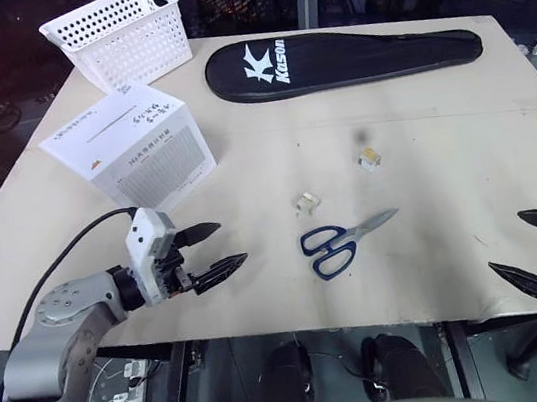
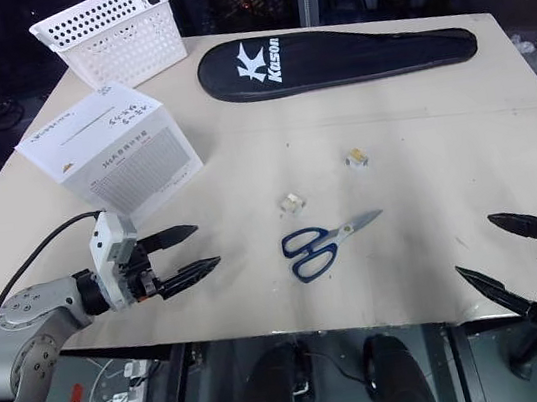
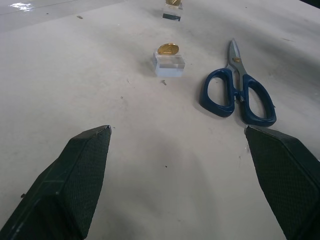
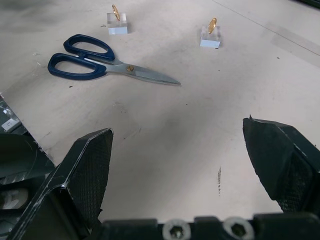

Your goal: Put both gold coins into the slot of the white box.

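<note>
Two gold coins stand on edge in small clear plastic blocks on the table: one [image 1: 307, 199] just beyond the scissors, the other [image 1: 369, 156] farther back and to the right. In the left wrist view the nearer coin [image 3: 168, 49] shows ahead, apart from my fingers. The white box [image 1: 129, 144] sits at the left, its slot [image 1: 114, 125] a thin dark line on the top face. My left gripper [image 1: 208, 250] hovers open in front of the box, empty. My right gripper [image 1: 536, 244] is open at the table's front right edge, empty.
Blue-handled scissors [image 1: 340, 240] lie in front of the nearer coin. A white perforated basket [image 1: 118, 34] stands at the back left, and a black racket cover [image 1: 340, 57] lies along the back. The table's front edge [image 1: 347, 322] runs close under both grippers.
</note>
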Robot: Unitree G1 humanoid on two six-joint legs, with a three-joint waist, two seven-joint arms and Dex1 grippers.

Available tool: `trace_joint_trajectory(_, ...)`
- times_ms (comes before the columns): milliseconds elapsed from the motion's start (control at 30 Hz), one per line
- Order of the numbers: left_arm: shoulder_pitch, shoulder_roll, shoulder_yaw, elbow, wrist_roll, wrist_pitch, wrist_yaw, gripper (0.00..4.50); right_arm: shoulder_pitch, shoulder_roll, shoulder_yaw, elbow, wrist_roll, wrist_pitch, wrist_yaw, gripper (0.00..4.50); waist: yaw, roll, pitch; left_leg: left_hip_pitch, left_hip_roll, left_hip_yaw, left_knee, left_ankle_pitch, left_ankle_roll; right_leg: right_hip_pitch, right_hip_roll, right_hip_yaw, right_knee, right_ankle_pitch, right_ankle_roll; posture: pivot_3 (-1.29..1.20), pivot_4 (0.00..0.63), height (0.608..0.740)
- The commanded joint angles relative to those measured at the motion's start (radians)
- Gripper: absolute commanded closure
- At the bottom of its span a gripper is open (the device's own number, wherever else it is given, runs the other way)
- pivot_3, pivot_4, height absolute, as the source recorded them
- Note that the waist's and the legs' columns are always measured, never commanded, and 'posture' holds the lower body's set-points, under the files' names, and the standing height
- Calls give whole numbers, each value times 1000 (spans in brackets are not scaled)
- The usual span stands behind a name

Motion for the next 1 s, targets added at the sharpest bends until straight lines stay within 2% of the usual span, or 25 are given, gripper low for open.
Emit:
trace_joint_trajectory(33, -22, 7, 7, -41, -29, -21, -33, 119, -90, -33, 106, -24, -5, 13, -31, 0, 0, 0, 0, 0, 0, 0, 0, 0, 0, 0, 0, 0, 0, 0, 0, 0, 150, 740)
trace_joint_trajectory(67, -34, 12, 0, -71, -54, -18, -60, 119, -214, -82, 246, -34, -28, 71, -69, 0, -4, -2, -1, 0, 0, 0, 0, 0, 0, 0, 0, 0, 0, 0, 0, 0, 150, 740)
trace_joint_trajectory(133, -41, 22, -8, -109, -75, -23, -98, 119, -391, -137, 423, -32, -35, 160, -107, 0, -21, -2, -1, 0, 1, 1, 0, 0, 0, -1, -3, -3, 0, 1, -1, 0, 150, 740)
trace_joint_trajectory(233, -14, 35, -13, -142, -64, -45, -129, 119, -582, -160, 593, 14, -57, 224, -115, 0, -24, 0, 0, 0, 1, 3, -1, 0, 0, -2, -11, -14, 0, 2, -4, 0, 150, 740)
trace_joint_trajectory(300, 7, 41, -13, -166, -56, -56, -136, 119, -710, -153, 710, 58, -95, 262, -128, 0, -18, 0, 0, -1, 0, 2, -5, 2, 3, -3, -9, -17, -2, 3, -10, 0, 150, 740)
trace_joint_trajectory(433, 53, 46, -11, -213, -41, -87, -142, 119, -936, -115, 935, 211, -209, 282, -114, 0, -22, -1, 0, -2, -1, 3, -6, 3, 3, -4, -5, -19, -3, 3, -10, 0, 150, 740)
trace_joint_trajectory(533, 70, 49, -7, -229, -40, -101, -140, 119, -1047, -83, 1050, 332, -281, 268, -85, 0, -18, -1, 0, -2, -2, 3, -6, 3, 4, -3, -4, -20, -3, 3, -9, 0, 150, 740)
trace_joint_trajectory(600, 73, 51, -6, -232, -40, -107, -138, 119, -1096, -96, 1128, 388, -324, 241, -12, 0, -13, -1, 0, -2, -2, 2, -6, 3, 4, -3, -4, -20, -3, 3, -9, 0, 150, 740)
trace_joint_trajectory(800, 96, 45, -10, -235, -30, -130, -130, 119, -1158, -85, 1231, 516, -416, 184, 75, 0, -9, -1, 0, -2, -1, 3, -5, 3, 4, -2, -4, -21, -2, 3, -8, 0, 150, 740)
trace_joint_trajectory(900, 105, 39, -10, -236, -29, -140, -123, 0, -1172, -58, 1240, 578, -442, 171, 84, 834, -9, -1, 0, -1, -1, 3, -5, 3, 4, -2, -3, -21, -1, 2, -8, 0, 150, 740)
trace_joint_trajectory(1000, 109, 32, -16, -220, -20, -160, -125, 0, -1169, -67, 1238, 608, -461, 158, 113, 2309, -10, -1, 0, 0, 0, 3, -4, 3, 4, -1, -2, -21, -1, 2, -6, 0, 150, 740)
